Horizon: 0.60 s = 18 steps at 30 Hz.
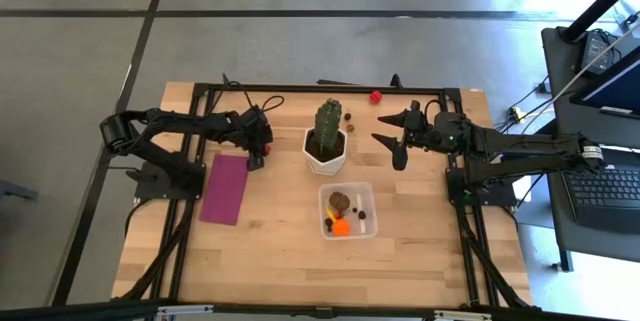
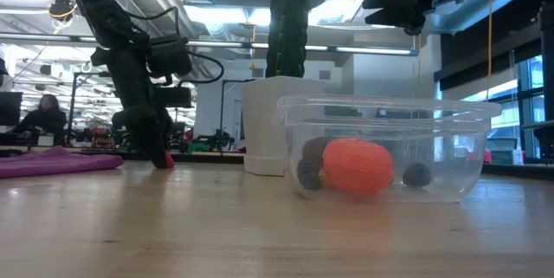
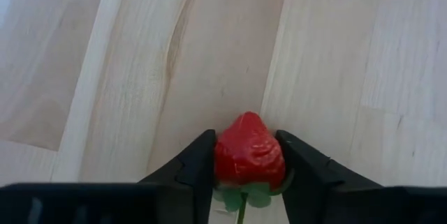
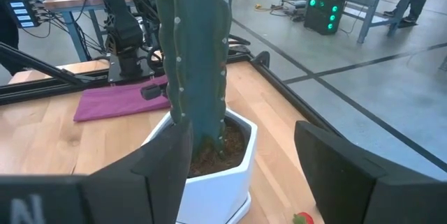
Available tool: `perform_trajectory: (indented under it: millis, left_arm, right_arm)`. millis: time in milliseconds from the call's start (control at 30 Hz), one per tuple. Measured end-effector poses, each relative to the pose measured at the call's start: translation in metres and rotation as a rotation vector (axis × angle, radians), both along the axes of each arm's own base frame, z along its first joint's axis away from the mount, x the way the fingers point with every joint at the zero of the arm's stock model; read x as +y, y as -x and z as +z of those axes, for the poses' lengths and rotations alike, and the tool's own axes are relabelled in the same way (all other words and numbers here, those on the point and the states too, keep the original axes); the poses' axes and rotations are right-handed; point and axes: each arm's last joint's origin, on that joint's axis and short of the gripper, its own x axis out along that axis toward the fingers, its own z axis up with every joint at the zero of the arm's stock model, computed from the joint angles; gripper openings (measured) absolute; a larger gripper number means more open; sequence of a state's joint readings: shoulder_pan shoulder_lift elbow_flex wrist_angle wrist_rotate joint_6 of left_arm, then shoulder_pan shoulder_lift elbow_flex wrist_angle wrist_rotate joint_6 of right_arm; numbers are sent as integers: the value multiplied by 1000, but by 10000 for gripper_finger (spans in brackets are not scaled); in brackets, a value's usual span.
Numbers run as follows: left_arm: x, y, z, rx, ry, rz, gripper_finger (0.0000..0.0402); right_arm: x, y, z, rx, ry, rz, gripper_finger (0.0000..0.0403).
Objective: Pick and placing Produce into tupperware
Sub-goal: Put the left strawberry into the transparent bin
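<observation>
Red strawberry (image 3: 249, 148), one, clamped between left gripper (image 3: 246, 165) fingers; right gripper (image 1: 392, 136) fingers spread, empty.

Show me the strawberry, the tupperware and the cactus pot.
strawberry (image 3: 248, 148): left wrist view, middle of its red body.
tupperware (image 1: 367, 197): high view, right wall of the clear rim.
cactus pot (image 1: 326, 162): high view, front face of the white pot.

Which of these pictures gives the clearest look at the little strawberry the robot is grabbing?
The left wrist view: the strawberry fills the middle, between the left gripper fingers, green leaves showing. The high view shows only a red speck at that gripper. The low view shows a red bit on the table. The right wrist view doesn't show it.
</observation>
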<state>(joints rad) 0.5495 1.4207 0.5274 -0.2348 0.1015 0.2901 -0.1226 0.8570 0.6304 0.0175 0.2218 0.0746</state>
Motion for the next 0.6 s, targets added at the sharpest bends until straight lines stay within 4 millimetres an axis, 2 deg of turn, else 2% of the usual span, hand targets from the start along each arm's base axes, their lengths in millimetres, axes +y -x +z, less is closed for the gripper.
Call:
perform_trajectory:
  millis: [367,500,600]
  left_arm:
    - [-2,2,4,-17,56,62,119]
    - [-4,-2,26,-103,184,84,118]
    - [-12,-8,47,-198,425,61,118]
  right_arm:
    - [0,0,0,1,2,0,253]
    - [0,0,0,2,5,1,253]
    - [0,0,0,3,8,2,253]
